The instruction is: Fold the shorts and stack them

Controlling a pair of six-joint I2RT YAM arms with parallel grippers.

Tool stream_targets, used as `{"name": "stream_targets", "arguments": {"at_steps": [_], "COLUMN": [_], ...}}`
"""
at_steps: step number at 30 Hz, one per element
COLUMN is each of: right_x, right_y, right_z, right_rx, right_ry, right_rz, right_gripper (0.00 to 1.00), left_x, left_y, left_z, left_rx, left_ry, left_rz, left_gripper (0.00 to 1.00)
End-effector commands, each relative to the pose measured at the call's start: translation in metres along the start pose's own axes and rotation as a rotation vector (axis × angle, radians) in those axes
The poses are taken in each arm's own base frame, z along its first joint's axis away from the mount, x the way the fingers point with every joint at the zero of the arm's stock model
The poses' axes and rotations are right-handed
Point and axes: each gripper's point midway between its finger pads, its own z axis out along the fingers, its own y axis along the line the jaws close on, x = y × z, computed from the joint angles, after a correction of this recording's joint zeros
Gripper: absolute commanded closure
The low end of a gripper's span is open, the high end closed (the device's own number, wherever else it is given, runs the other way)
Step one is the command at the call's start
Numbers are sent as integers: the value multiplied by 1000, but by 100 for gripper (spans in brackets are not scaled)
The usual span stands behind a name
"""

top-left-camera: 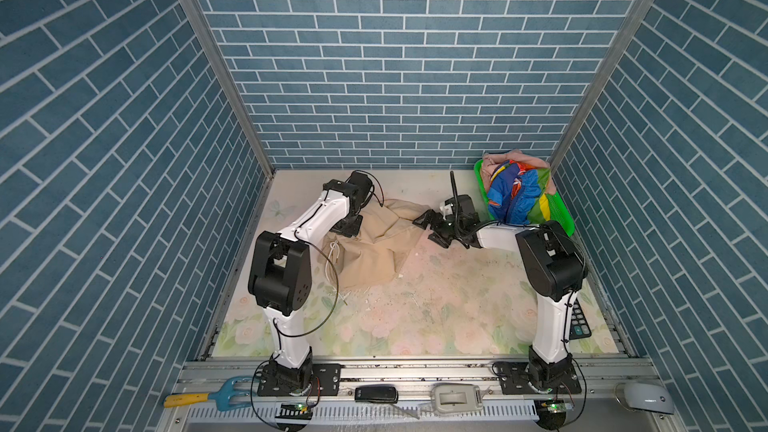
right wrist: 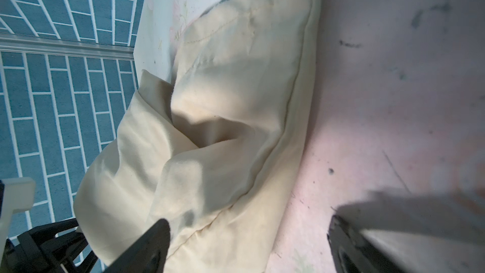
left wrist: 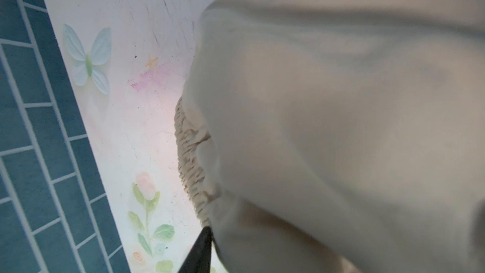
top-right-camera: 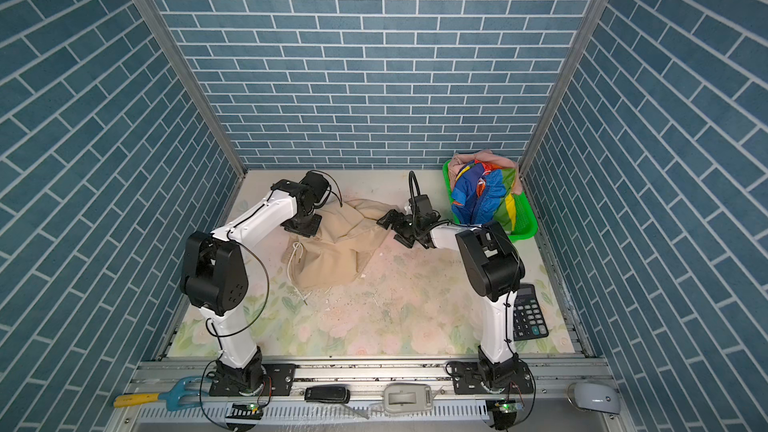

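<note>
Beige shorts (top-left-camera: 365,251) may bunch instead of folding flat if the wide-open right end effector (top-left-camera: 428,230) pinches only one layer of the hem (right wrist: 288,106). The left end effector (top-left-camera: 347,226) is at the waistband (left wrist: 189,153), its opening hidden by cloth. They lie crumpled on the desk (top-left-camera: 415,309), drawstring (top-left-camera: 332,255) loose.

The flower-printed surface (top-left-camera: 436,305) carries the beige shorts (top-left-camera: 370,243), rumpled in a heap toward its far left. A green basket (top-left-camera: 561,214) sits in its far right corner. A calculator (top-right-camera: 528,311) lies near its right edge.
</note>
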Motion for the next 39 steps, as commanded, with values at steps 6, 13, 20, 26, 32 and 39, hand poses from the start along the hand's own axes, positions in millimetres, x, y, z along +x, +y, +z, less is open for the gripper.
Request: {"name": "stream_targets", "arguments": {"at_steps": [6, 13, 20, 26, 32, 39], "right_x": [2, 1, 3, 4, 5, 4], "right_y": [6, 6, 4, 3, 4, 2], "right_z": [-9, -12, -14, -13, -15, -13], "right_rx": [-9, -12, -12, -12, -17, -19], "right_ry": [10, 3, 7, 6, 8, 3], "right_rz": [-18, -20, -19, -19, -21, -16], "right_gripper": [5, 5, 5, 6, 5, 5], "left_x": [-10, -7, -10, -17, -25, -19], "left_y": [35, 30, 33, 43, 56, 44], "left_z": [-10, 11, -5, -40, -60, -46], "left_rx": [92, 109, 187, 381, 719, 1030], "left_ry": [-96, -49, -81, -165, -237, -235], "left_rz": [-231, -230, -330, -589, -985, -1487], "left_gripper": [59, 59, 59, 57, 55, 50]}}
